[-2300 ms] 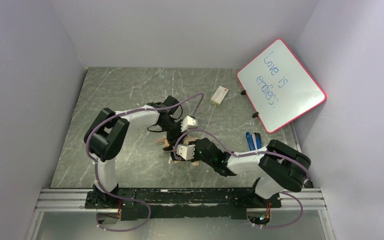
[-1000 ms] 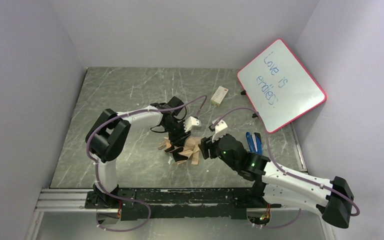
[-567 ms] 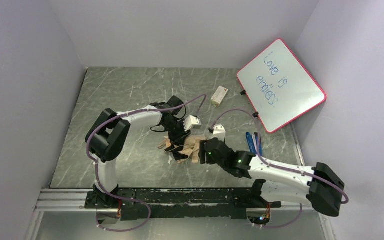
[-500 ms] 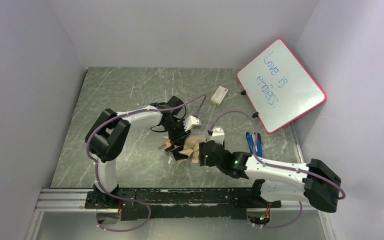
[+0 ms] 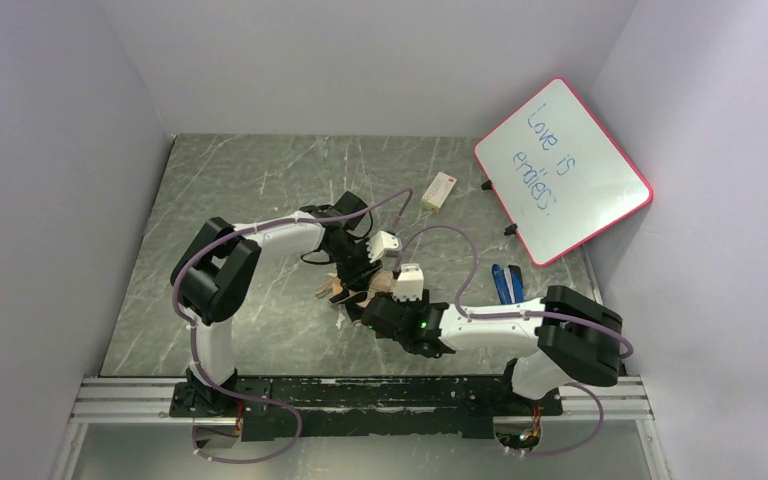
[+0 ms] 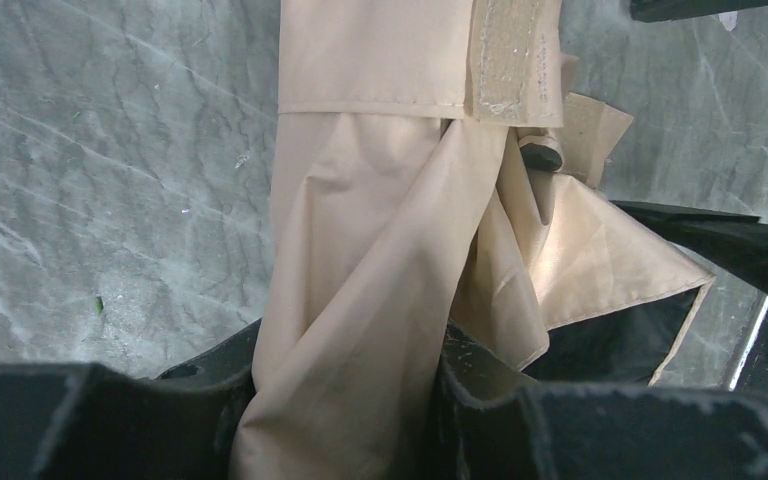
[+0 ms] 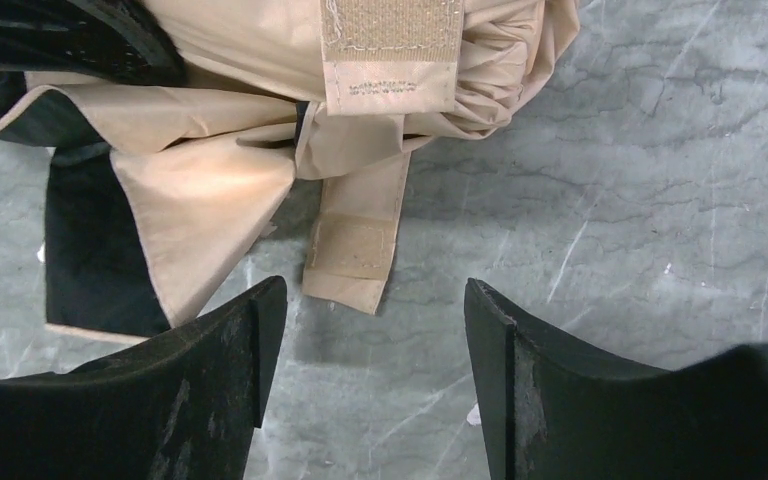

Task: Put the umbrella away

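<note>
The umbrella point(image 5: 358, 291) lies collapsed but loosely bundled near the middle of the desk point(image 5: 260, 180), a little toward its near edge, between the two wrists. In the left wrist view its tan fabric point(image 6: 380, 250) hangs in crumpled folds with a patch of the black inner side showing at the lower right. A tan strap point(image 7: 355, 245) with a rough fastening patch trails off the bundle and lies flat on the grey marbled surface. The left gripper point(image 6: 345, 400) is clamped on a gathered fold of the tan fabric, which is pinched between its two dark fingers point(image 6: 480, 400). The right gripper point(image 7: 370, 370) hovers low at the near side of the bundle, its fingers point(image 7: 230, 380) spread apart with only bare desk between them; the free end of the strap lies just beyond the gap, not touched. From above, the right arm reaches in from the near right, with its wrist beside the left wrist over the umbrella. A blue object point(image 5: 505, 282) lies toward the right edge, a small pale box point(image 5: 439, 190) sits farther back, and a pink-framed whiteboard point(image 5: 563, 170) leans tilted at the far right corner.
</note>
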Controlling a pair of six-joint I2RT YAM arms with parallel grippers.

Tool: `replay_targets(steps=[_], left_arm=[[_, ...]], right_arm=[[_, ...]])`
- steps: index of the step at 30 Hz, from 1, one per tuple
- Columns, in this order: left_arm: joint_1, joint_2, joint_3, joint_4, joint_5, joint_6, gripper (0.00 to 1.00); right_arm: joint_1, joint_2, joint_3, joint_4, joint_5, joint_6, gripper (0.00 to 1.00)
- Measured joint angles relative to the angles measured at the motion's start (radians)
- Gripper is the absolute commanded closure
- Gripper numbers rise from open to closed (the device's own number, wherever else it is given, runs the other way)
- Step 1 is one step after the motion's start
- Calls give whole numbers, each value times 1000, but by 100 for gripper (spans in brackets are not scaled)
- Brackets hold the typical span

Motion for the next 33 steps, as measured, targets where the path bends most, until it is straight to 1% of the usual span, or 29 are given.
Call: replay_targets(steps=[8, 15, 23, 30, 33], left_arm=[[0, 1, 0, 0, 0, 0, 95], [0, 0, 0, 0, 0, 0, 95], [0, 0, 0, 0, 0, 0, 95], [0, -2, -4, 5, 0, 0, 95], [0, -2, -5, 7, -1, -1, 95]], right_arm=[[1, 101, 61, -10, 29, 27, 36], [1, 159, 115, -57, 64, 50, 52], [1, 194, 148, -81, 74, 81, 60], [1, 201, 146, -72, 85, 87, 72], [-4, 183, 124, -56, 86, 87, 80]])
